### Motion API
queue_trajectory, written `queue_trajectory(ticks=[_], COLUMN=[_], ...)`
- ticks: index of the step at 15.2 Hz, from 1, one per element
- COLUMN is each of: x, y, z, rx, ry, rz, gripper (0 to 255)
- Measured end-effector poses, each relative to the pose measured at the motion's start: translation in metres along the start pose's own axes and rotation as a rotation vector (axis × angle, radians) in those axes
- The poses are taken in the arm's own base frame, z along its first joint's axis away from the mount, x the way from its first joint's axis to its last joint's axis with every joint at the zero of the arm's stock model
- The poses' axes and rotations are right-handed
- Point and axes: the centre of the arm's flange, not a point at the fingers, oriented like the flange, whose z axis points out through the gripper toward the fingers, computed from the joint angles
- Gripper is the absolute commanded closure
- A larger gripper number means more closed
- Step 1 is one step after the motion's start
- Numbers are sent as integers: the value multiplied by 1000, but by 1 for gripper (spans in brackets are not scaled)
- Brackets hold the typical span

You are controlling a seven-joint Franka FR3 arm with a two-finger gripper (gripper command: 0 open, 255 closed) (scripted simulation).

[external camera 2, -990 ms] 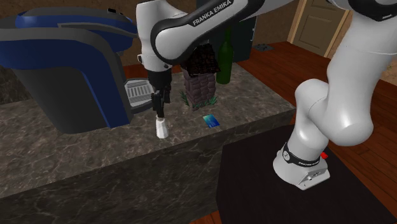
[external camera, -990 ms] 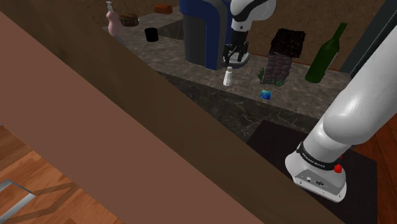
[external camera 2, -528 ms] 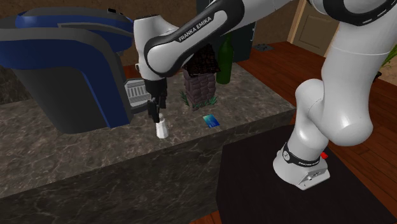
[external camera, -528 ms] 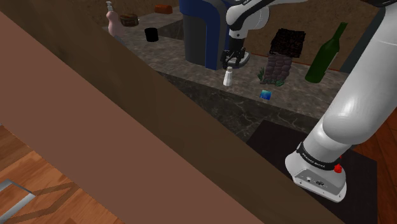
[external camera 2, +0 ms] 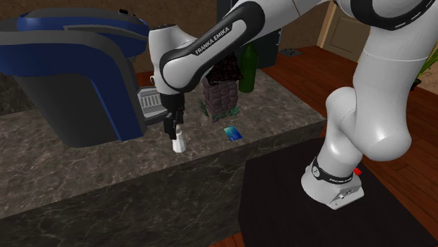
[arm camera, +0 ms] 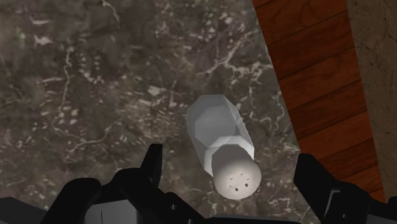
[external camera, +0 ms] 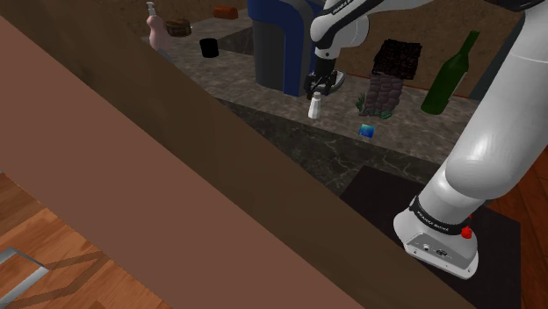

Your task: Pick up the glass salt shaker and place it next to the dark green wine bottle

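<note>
Over the last second the gripper (arm camera: 232, 167) has sunk closer onto the salt shaker (arm camera: 222, 143) — its fingers stand apart either side of the cap, touching nothing, so closing looks like the next step. The shaker, pale and faceted with a rounded, holed cap, stands upright on the dark veined stone counter (arm camera: 83, 83) — well apart from the slim green wine bottle (external camera: 450, 75).

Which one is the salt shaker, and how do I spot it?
Look for the big blue machine on the dark marble counter. Beside it, near the counter's edge, the salt shaker stands upright right under the black gripper. It is the only small white thing there, with a rounded top with little holes, while the flat card next to it is blue.
</note>
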Motion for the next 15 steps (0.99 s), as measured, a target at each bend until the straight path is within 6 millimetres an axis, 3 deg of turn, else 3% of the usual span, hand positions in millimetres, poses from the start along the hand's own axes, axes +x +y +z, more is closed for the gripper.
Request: queue_trajectory(ticks=[1,2,12,15], x=[0,0,0,0], y=[0,0,0,-1], z=[0,0,0,-12], rx=[0,0,0,0], ry=[0,0,0,0], rz=[0,0,0,0], gripper=[0,255,255,255])
